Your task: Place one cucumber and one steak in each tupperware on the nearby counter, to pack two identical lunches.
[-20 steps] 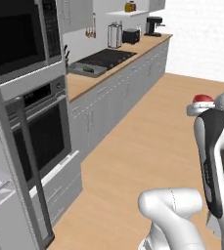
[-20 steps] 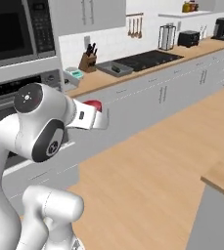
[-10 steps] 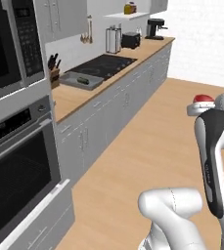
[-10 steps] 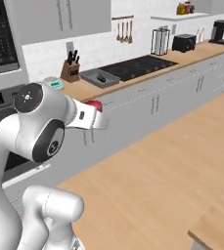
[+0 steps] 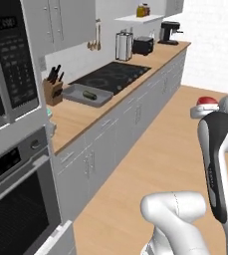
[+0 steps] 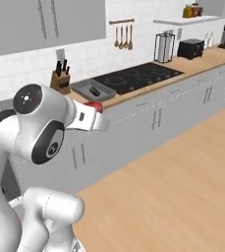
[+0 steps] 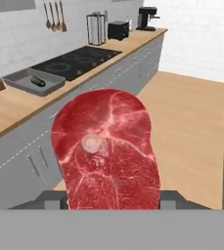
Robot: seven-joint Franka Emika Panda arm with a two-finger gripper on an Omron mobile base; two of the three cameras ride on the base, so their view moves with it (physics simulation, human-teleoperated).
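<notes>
A raw red steak (image 7: 106, 151) hangs in my gripper (image 7: 111, 199), which is shut on it; the same steak shows as a red patch (image 5: 206, 100) at my hand (image 6: 97, 110). I hold it above the wooden floor, well away from the counter (image 5: 80, 119). On that counter, left of the cooktop, stands one grey tupperware (image 5: 87, 95) (image 6: 92, 90) (image 7: 33, 81) with a dark green cucumber (image 7: 37, 81) lying inside. A second tupperware is out of view.
A knife block (image 5: 52, 89) stands left of the box and a black cooktop (image 5: 110, 77) right of it. Toaster (image 5: 143, 46) and coffee machine (image 5: 169, 32) sit further along. A wall oven (image 5: 16, 184) fills the near left. Open wooden floor (image 5: 165, 149) runs beside the cabinets.
The whole picture has shifted: the base has moved, so the oven has slid left and the tupperware, knife block and cooktop are nearer. The steak stays in the gripper.
</notes>
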